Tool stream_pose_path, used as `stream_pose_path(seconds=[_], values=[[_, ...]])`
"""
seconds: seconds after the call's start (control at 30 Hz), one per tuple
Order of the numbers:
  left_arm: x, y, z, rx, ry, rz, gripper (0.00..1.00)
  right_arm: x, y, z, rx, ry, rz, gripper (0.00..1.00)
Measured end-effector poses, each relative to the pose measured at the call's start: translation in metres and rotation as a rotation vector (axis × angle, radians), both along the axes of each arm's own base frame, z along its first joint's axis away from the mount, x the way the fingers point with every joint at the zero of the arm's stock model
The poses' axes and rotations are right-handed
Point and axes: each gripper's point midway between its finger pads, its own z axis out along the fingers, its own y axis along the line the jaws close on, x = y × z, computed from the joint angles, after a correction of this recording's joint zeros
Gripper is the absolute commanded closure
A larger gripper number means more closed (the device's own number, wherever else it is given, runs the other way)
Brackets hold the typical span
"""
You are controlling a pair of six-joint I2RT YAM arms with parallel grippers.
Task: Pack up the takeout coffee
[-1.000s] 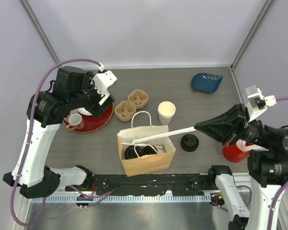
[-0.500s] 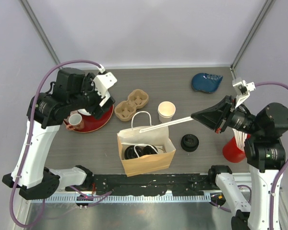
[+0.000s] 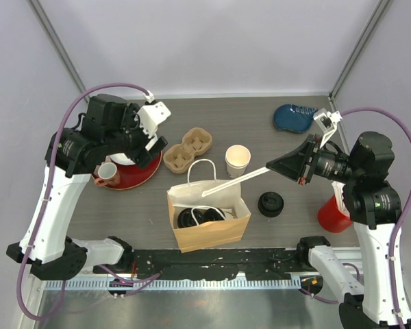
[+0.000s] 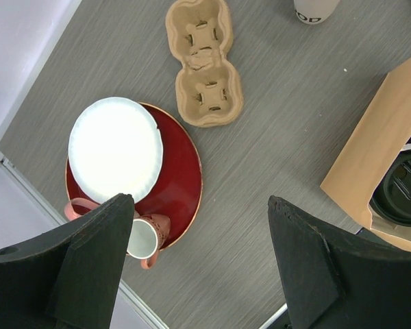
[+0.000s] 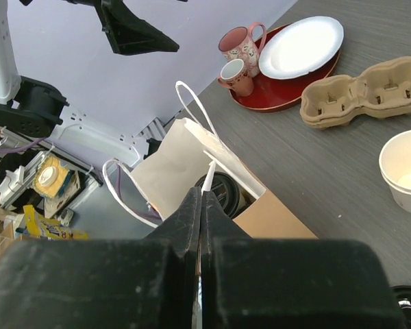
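A brown paper bag [image 3: 209, 223] stands open near the front middle of the table. Inside it show the black lids of the takeout coffee [image 3: 194, 218], also visible in the right wrist view [image 5: 226, 193] and the left wrist view [image 4: 404, 197]. My right gripper [image 3: 270, 166] [image 5: 201, 197] is shut on a white wrapped straw [image 3: 234, 182]. The straw slants down to the left, its tip [image 5: 209, 175] over the bag's mouth. My left gripper [image 3: 146, 147] [image 4: 198, 205] hangs open and empty above the red plate's right edge.
An open lidless white cup [image 3: 238, 159] stands behind the bag, next to a cardboard cup carrier [image 3: 188, 150]. A stack of black lids [image 3: 270, 204] lies right of the bag. The red plate [image 3: 140, 171] carries a white plate and pink mugs [image 3: 108, 173]. A red cup [image 3: 334, 215] stands at right.
My right arm has turned and moved down, so the straw's tip moved from the bag's left side to its middle. The left arm shifted only slightly.
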Motion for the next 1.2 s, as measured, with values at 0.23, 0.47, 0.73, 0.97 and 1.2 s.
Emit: stream_pose_path(seconds=[0.23, 0.47, 0.73, 0.97, 1.2], values=[[0.004, -0.002, -0.002, 0.005, 0.009, 0.000, 0.17, 0.003, 0.023, -0.017, -0.047, 0.064, 0.095, 0.97], [0.004, -0.002, -0.002, 0.005, 0.009, 0.000, 0.17, 0.003, 0.056, -0.039, -0.114, 0.127, 0.178, 0.16], [0.004, -0.002, -0.002, 0.006, 0.009, -0.001, 0.17, 0.015, 0.056, -0.017, -0.133, 0.052, 0.117, 0.14], [0.004, -0.002, -0.005, 0.009, 0.015, -0.001, 0.17, 0.032, 0.049, -0.016, -0.199, 0.026, 0.032, 0.14], [0.003, -0.002, -0.014, 0.017, 0.030, 0.000, 0.17, 0.040, 0.038, -0.052, -0.294, 0.099, -0.032, 0.10]])
